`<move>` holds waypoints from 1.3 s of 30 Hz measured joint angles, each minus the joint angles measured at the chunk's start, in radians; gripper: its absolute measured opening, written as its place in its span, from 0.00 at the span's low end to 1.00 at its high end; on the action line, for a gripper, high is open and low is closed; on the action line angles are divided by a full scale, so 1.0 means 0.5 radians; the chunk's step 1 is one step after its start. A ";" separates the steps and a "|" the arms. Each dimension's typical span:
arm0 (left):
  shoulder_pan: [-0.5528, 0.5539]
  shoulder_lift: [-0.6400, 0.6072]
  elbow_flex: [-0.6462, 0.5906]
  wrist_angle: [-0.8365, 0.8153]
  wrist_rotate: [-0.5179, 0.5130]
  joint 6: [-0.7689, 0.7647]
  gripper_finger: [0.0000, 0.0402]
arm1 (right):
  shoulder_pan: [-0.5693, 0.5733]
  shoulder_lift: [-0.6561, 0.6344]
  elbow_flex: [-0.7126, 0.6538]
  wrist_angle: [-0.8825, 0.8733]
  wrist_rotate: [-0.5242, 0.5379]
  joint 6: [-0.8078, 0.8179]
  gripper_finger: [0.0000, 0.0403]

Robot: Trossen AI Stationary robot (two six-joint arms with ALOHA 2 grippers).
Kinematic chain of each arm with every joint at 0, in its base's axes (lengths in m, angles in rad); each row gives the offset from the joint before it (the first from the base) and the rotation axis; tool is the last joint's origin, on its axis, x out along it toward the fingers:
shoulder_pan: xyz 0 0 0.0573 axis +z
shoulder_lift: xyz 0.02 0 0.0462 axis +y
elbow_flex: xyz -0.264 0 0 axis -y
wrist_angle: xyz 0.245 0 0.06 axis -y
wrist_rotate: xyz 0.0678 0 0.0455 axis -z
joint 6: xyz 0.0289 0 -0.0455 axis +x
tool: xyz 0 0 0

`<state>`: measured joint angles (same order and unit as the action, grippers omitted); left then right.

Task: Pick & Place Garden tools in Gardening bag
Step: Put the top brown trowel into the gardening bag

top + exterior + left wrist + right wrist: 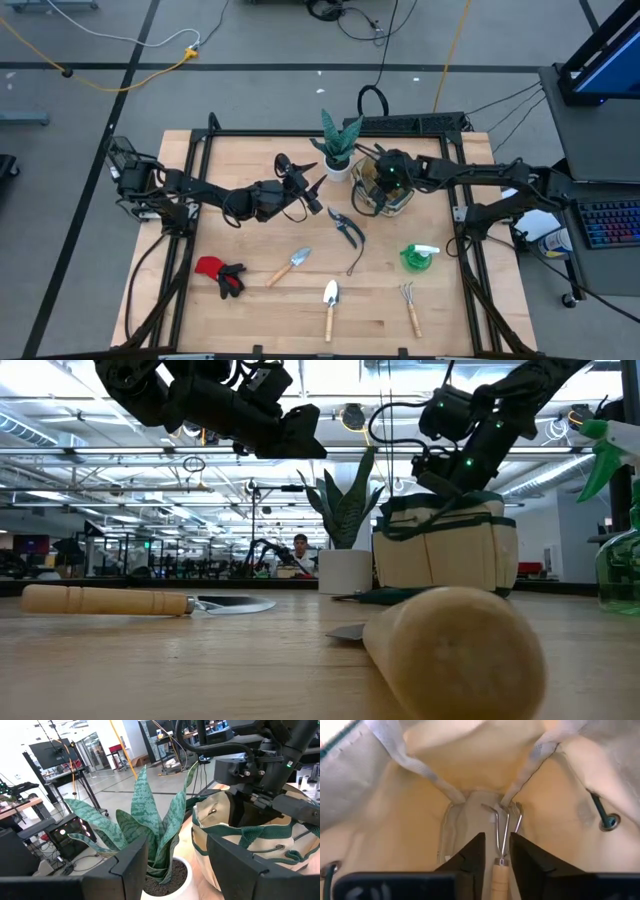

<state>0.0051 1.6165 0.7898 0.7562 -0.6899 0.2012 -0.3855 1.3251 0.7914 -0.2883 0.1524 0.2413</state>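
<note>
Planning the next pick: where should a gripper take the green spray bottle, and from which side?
Judging from above, grip the green spray bottle across its round body, coming straight down. It stands upright, its white trigger head points sideways, and the table around it is free.

Two dark fingers [131,865] of the left gripper [182,870] stand wide apart at the near edge. Between and beyond them rises a plant [142,827] with striped green leaves, in a white pot [172,887]. Just beside it sits the beige gardening bag [250,850] with dark green trim. The right arm [265,765] reaches down into the bag's open mouth.
</note>
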 joint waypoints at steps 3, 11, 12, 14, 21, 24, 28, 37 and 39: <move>0.001 0.000 0.000 -0.007 0.000 0.000 0.52 | 0.000 0.000 0.000 0.051 0.000 -0.005 0.29; 0.000 0.000 -0.002 -0.104 0.001 -0.009 0.52 | 0.002 -0.035 -0.002 0.057 -0.001 -0.005 0.39; 0.000 0.000 -0.002 -0.129 0.001 -0.028 0.52 | 0.002 -0.043 -0.002 0.061 -0.001 -0.005 0.39; 0.000 0.000 -0.002 -0.203 0.005 -0.073 0.52 | 0.002 -0.060 -0.002 0.058 -0.001 -0.006 0.40; 0.000 0.000 -0.002 -0.477 0.038 -0.224 0.52 | 0.002 -0.169 -0.002 0.058 -0.108 0.002 0.40; -0.009 0.000 -0.002 -0.572 0.059 -0.298 0.52 | 0.003 -0.214 -0.002 0.062 -0.207 0.013 0.40; -0.035 0.000 -0.002 -0.625 0.271 -0.384 0.52 | 0.002 -0.255 -0.002 0.059 -0.286 0.014 0.40; -0.105 0.000 -0.002 -0.723 0.617 -0.561 0.52 | 0.004 -0.291 -0.002 0.058 -0.317 0.010 0.40; -0.114 0.000 -0.002 -0.785 0.661 -0.608 0.52 | 0.005 -0.291 -0.002 0.058 -0.332 0.010 0.39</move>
<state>-0.0517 1.6165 0.7891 0.3640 -0.3592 -0.1029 -0.3828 1.1797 0.7906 -0.2592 -0.0137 0.2462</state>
